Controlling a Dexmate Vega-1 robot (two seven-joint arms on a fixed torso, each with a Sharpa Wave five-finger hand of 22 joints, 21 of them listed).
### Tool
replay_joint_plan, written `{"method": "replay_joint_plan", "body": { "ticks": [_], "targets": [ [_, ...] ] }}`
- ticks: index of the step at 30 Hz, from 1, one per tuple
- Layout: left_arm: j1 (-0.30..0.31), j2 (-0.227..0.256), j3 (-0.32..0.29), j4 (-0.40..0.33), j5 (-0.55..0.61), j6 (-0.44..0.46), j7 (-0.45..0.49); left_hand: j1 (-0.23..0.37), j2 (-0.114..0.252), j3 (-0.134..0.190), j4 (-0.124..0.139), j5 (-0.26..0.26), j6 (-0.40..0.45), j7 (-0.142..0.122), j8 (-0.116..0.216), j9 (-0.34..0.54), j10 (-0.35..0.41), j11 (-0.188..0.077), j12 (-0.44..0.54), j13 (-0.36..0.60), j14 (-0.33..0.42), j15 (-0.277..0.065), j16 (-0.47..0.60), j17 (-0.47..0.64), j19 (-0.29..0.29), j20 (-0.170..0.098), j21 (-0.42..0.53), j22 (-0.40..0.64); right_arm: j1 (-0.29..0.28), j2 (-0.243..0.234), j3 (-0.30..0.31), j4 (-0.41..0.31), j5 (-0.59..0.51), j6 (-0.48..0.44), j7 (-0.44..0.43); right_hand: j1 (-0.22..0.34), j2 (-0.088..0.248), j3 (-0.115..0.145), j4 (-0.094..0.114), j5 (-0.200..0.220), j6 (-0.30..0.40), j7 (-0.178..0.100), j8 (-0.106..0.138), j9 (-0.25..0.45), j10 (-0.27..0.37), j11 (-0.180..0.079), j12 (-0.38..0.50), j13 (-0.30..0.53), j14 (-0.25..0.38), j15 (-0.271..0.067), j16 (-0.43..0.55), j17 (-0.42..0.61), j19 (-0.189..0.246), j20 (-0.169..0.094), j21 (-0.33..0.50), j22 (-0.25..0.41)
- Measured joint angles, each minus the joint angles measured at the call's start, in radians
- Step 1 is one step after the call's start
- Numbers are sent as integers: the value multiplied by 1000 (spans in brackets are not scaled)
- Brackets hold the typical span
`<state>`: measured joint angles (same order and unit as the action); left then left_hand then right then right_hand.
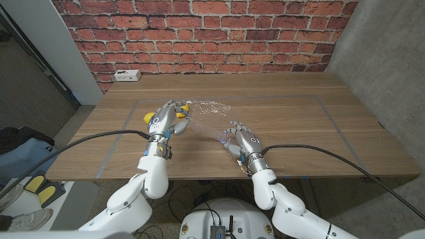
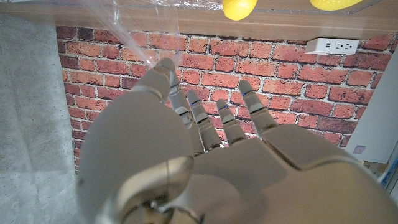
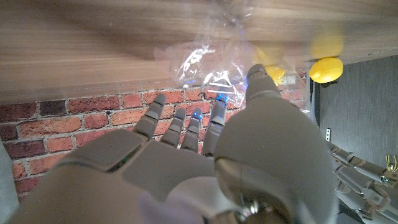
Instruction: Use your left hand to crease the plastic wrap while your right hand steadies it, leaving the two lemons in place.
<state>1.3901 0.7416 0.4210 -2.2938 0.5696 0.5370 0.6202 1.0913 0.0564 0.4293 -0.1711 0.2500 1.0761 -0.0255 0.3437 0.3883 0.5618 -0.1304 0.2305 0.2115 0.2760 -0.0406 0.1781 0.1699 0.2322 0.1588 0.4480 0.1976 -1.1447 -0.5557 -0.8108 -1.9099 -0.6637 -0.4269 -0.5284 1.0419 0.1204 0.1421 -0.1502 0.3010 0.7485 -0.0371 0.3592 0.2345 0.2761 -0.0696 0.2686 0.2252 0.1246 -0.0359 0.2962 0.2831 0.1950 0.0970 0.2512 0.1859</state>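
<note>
Crease not yet evident: left hand (image 1: 165, 119), half closed, and right hand (image 1: 240, 141), fingers spread, flank the plastic wrap (image 1: 206, 108) beside the lemons (image 1: 150, 117).

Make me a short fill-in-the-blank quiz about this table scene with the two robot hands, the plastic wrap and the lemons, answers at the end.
1. The wall behind the table is made of red ____.
2. The fruits beside the left hand are ____ in colour; two lemons show in the left wrist view.
3. The plastic wrap lies between the left hand and the ____ hand.

Answers: brick; yellow; right
</note>
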Motion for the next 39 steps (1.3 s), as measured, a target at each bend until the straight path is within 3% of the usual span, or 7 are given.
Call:
{"method": "replay_joint_plan", "body": {
  "ticks": [2, 3, 7, 17, 20, 30, 39],
  "targets": [
    [0, 0, 0, 0, -7, -4, 1, 0, 0, 2, -2, 0, 6, 1, -1, 0, 0, 0, 0, 0, 0, 0, 0, 0, 4, 4, 0, 0, 0, 6, 4, 17, 0, 0, 0, 38, 27, 24, -4, -17, 105, 3, 37, -2, 61, -28, 11, -2, 35, -1, 17, 1, 23, -21, 4, 0],
    [9, -3, -11, -3, -10, -5, 2, 0, 0, 2, -2, 0, 7, 1, -1, 0, 0, 0, 0, 0, 0, 0, 0, 0, 4, 4, 0, 0, 0, 9, 7, 24, -6, 9, -75, 50, 40, 33, -3, -26, 146, 5, 52, -6, 87, -42, 16, -2, 51, -2, 26, 2, 32, -31, 4, 0],
    [17, -5, -19, -7, -18, -5, 2, 0, 0, 6, 1, 0, 7, 1, -3, 0, 0, 0, 0, 0, 0, 0, 0, 0, 5, 5, 0, 0, -1, 15, 16, 45, -7, 34, -152, 73, 54, 48, -4, -47, 202, 14, 70, -9, 138, -63, 21, -2, 79, -1, 44, 7, 53, -51, 8, 0],
    [29, 3, -36, -24, -50, 10, -32, 3, -3, 6, 1, -1, 12, 6, -7, 0, -4, 4, 0, 0, 0, 0, 0, 0, 5, 5, 0, 0, -13, 9, 39, 55, -13, 58, -243, 85, 54, 56, 4, -65, 220, 7, 78, -4, 160, -86, 21, -2, 79, -2, 48, 12, 63, -61, 8, 0],
    [32, 12, -46, -33, -70, 10, -52, 3, -3, 8, 0, -1, 12, 6, -7, 0, -10, 8, -7, 0, -3, 3, 0, 0, 5, 5, 0, 0, -21, -2, 47, 42, -23, 54, -253, 85, 54, 56, 4, -73, 225, -14, 85, 1, 154, -92, 19, -2, 79, -2, 48, 17, 64, -71, 8, 0],
    [39, 48, -72, -59, -156, -21, -131, 3, -3, 14, 1, 6, 12, 7, -12, 0, -13, 5, -7, 0, -12, 0, 0, 0, 1, 9, 0, 0, -67, -57, 77, -40, -75, -14, -251, 85, 53, 55, 12, -82, 237, -41, 85, 6, 142, -104, 8, -2, 68, -5, 48, 17, 62, -79, 8, 0],
    [34, 68, -74, -62, -236, -70, -188, 3, -3, 19, -3, 6, 9, 10, -15, 0, -13, 5, -7, 0, -12, 0, 0, 0, -4, 15, 0, 0, -123, -100, 104, -113, -120, -77, -238, 90, 48, 55, 12, -88, 239, -42, 89, 3, 140, -113, 4, -2, 62, 0, 56, 17, 66, -83, 8, 0]
  ]
}}
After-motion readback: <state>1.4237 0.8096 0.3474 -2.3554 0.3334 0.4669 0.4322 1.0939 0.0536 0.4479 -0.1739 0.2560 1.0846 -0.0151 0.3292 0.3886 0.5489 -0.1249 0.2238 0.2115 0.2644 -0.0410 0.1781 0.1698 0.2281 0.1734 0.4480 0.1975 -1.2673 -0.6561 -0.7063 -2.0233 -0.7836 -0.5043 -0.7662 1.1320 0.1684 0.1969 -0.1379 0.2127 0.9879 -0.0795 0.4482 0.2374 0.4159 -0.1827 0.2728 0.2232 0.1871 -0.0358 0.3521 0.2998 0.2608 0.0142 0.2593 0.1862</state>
